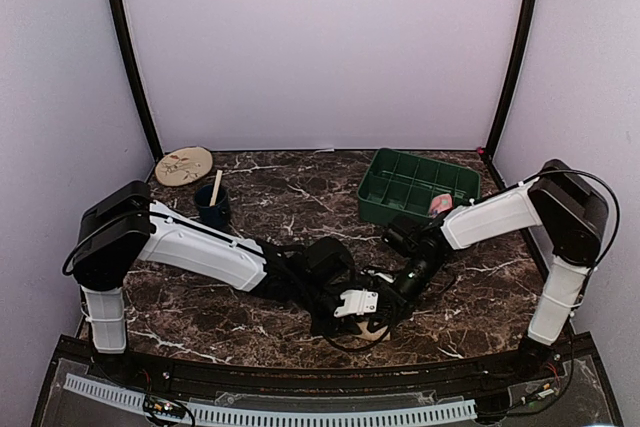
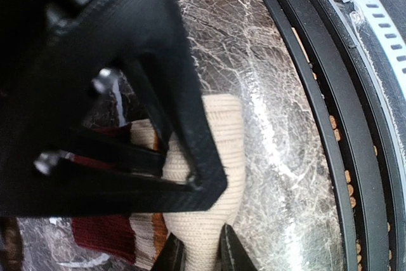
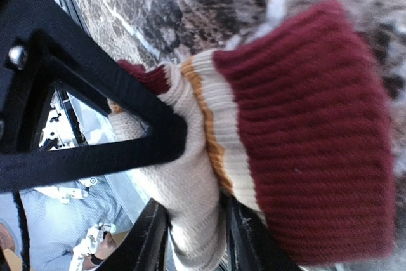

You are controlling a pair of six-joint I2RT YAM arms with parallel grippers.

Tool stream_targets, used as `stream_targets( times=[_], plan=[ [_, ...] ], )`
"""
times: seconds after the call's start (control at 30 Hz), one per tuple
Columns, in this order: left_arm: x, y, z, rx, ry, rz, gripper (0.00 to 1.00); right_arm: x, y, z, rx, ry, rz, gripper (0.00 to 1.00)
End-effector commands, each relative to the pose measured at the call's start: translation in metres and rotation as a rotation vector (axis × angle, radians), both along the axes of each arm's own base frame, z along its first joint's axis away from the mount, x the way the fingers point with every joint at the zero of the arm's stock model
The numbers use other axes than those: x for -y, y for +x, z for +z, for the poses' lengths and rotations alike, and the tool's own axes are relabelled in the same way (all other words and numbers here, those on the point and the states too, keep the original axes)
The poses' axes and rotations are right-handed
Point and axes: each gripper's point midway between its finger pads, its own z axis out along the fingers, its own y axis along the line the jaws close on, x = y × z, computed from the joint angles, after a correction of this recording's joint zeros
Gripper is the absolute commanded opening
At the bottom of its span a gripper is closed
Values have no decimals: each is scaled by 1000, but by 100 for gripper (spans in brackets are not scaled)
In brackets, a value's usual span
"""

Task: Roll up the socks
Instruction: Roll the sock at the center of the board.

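Over marble tabletop (image 1: pixel 270 202), left hand (image 2: pixel 195 255) meets right hand (image 3: pixel 190 239) at sock (image 3: pixel 304 144).

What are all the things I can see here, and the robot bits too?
striped sock: one, cream with dark red and orange stripes, front middle of the table
pink sock: one, pink, at the tray's near right corner, partly hidden
tray: one, green with compartments, back right
plate: one, tan and round, back left
cup: one, dark blue, just in front of the plate
stick: one, pale wood, standing in the cup
table: one, dark brown marble
left arm, right arm: two, white and black, reaching inward
left gripper, right gripper: two, black, meeting at the striped sock
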Motion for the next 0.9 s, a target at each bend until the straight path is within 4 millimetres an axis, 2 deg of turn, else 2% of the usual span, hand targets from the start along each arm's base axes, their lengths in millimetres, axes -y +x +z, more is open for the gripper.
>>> stream_targets(
  times=[0.0, 0.6, 0.87],
  plan=[
    [-36, -35, -39, -137, 189, -50, 17, 8, 21, -3, 70, -24, -63, 31],
    [-45, -34, -34, -334, 263, -12, 17, 23, 48, 9, 166, -68, -278, 41],
    [-46, -20, -31, -442, 292, 37, 17, 45, 72, 20, 329, -144, -448, 42]
  ],
)
